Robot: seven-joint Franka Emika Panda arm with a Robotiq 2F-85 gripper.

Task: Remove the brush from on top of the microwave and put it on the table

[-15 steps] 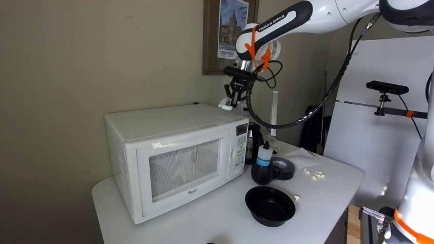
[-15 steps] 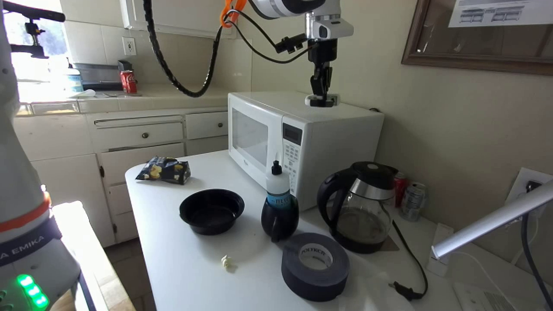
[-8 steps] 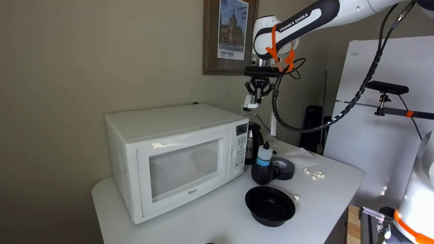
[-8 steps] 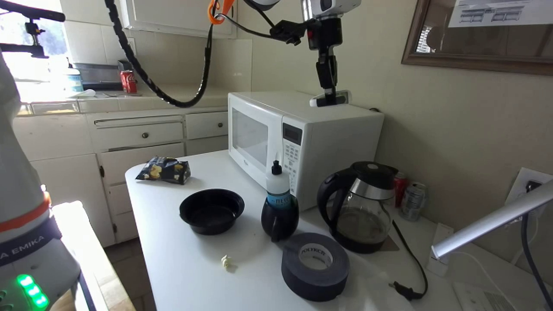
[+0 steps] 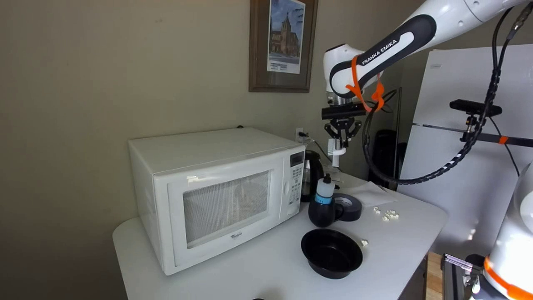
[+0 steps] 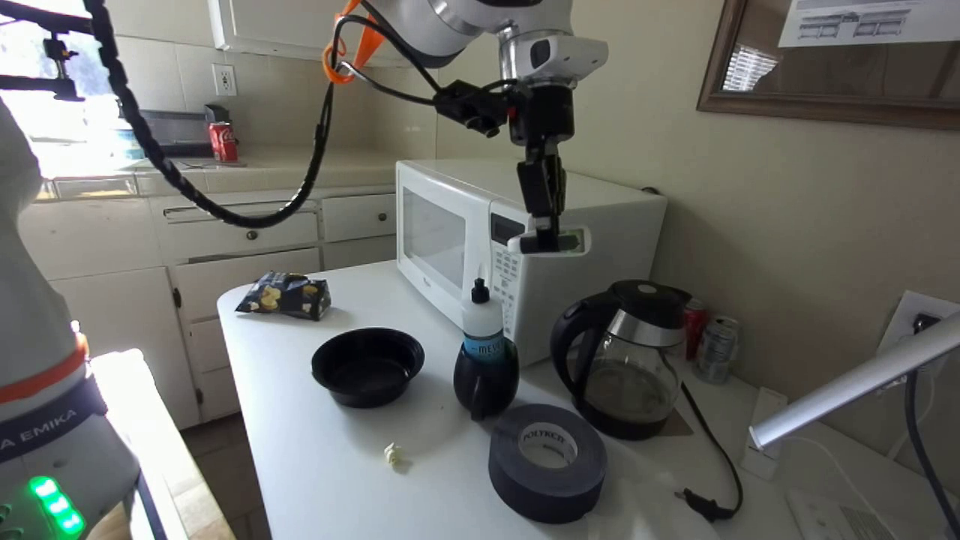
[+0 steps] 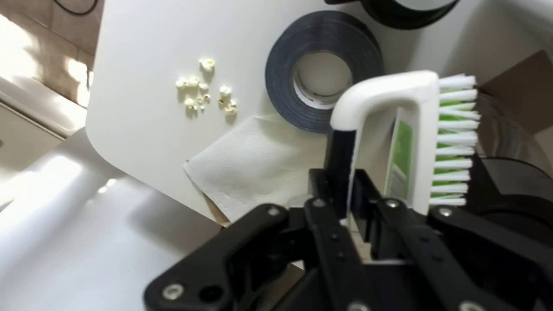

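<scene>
Jaws: drawn in on the handle of the white brush (image 7: 425, 138), its dark sleeve caught between them in the wrist view. Gap no wider than the handle. Brush is off the microwave (image 5: 220, 208): held in the air out past its control-panel side, above the desk (image 5: 391, 250) and apart from it. Height against the microwave's top: cannot tell exactly. Bristles point sideways, white with green between them; green label visible on the inner face of the head.

White arm (image 5: 399, 46), orange strap (image 5: 356, 81) tied round it, carries the jaws from above on the microwave's panel side.

On the desk, all placed from the microwave:
- glass kettle (image 6: 630, 367), upright, just beside the panel side
- white bottle (image 6: 482, 322) with blue label, standing in a dark mug (image 6: 486, 382), just off the front corner at the panel
- tape roll (image 6: 550, 484), lying flat, a little farther out on the panel side
- white sheet (image 7: 255, 168) and scattered popcorn (image 7: 192, 83), well apart on that same side
- red can (image 6: 695, 328) and silver can (image 6: 717, 351), off the rear corner at the panel
- black bowl (image 5: 332, 271), in front, apart from the door
- snack bag (image 6: 283, 295), in front, well apart

Framed picture (image 5: 284, 41) on the wall (image 5: 187, 75), higher than the microwave's top.
</scene>
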